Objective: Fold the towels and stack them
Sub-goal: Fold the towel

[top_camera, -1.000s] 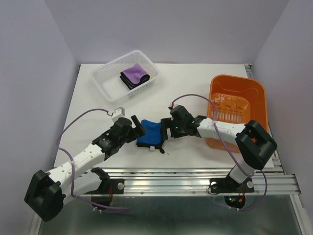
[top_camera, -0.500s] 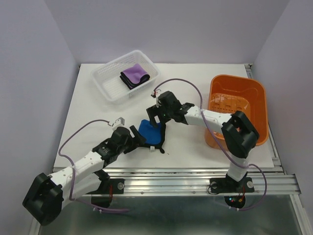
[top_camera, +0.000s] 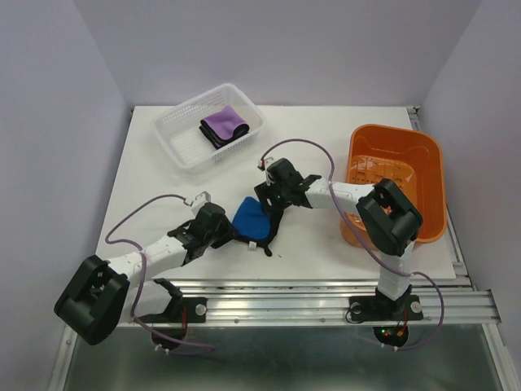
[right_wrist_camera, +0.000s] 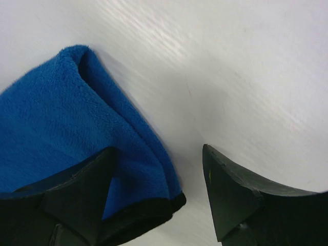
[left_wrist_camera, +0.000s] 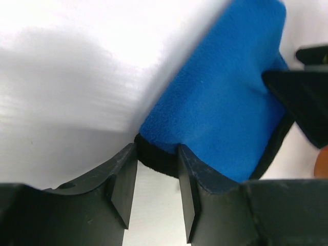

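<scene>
A bright blue towel (top_camera: 248, 217) with black edging lies bunched on the white table between both arms. My left gripper (top_camera: 230, 231) is at its near left edge. In the left wrist view the black edging (left_wrist_camera: 156, 160) sits between the tips of the left gripper (left_wrist_camera: 156, 151), whose jaws are part-way apart. My right gripper (top_camera: 273, 207) is at the towel's far right side. It is open wide (right_wrist_camera: 158, 151), one finger (right_wrist_camera: 87, 179) over the blue towel (right_wrist_camera: 56, 128) and the other on bare table. A folded purple towel (top_camera: 223, 124) lies in the white mesh basket (top_camera: 181, 151).
An orange plastic basket (top_camera: 395, 130) stands at the right side of the table, close behind the right arm. The white mesh basket stands at the back left. Purple cables loop above both wrists.
The left gripper has slid in to the towel's near edge and its jaws have narrowed. The right gripper has swung from the towel's right side to its far side. The towel has bunched up.
</scene>
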Controlling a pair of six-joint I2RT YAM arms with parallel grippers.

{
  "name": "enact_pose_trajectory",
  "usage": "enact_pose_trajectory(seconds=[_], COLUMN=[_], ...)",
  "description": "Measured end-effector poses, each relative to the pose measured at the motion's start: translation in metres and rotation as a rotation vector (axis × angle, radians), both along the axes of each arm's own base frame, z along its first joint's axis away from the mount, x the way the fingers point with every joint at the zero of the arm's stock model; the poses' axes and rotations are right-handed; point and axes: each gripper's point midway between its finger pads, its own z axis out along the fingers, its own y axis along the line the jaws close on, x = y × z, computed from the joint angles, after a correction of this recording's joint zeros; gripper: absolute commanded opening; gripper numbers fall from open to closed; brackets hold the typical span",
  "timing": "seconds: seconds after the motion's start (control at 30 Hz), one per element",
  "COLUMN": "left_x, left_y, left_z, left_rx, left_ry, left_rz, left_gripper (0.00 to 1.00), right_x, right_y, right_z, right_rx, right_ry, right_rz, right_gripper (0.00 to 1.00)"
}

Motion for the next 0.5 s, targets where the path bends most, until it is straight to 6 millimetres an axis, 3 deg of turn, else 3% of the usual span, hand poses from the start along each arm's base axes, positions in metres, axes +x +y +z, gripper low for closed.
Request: enact_pose_trajectory(seconds=[0.07,0.2,0.5], left_x=[0.009,0.028,0.075], left_y=[0.002,0.004,-0.008], left_z=[0.001,0.003,0.033], left_rx=[0.020,0.071,0.130], left_ry=[-0.001,-0.012,-0.115], left_rz=[0.015,0.023,-0.027], left_gripper=[0.47,0.48,0.54], right_x=[-0.009,-0.027,-0.071], right_y=[-0.009,-0.019,-0.031], right_z=[-0.010,-0.009,-0.007], right_rx=[-0.006,0.035,0.164], right_ry=[0.020,0.047,0.148], right_rz=[-0.013,-0.037,-0.127], right_gripper=[0.68,0.64,0.62])
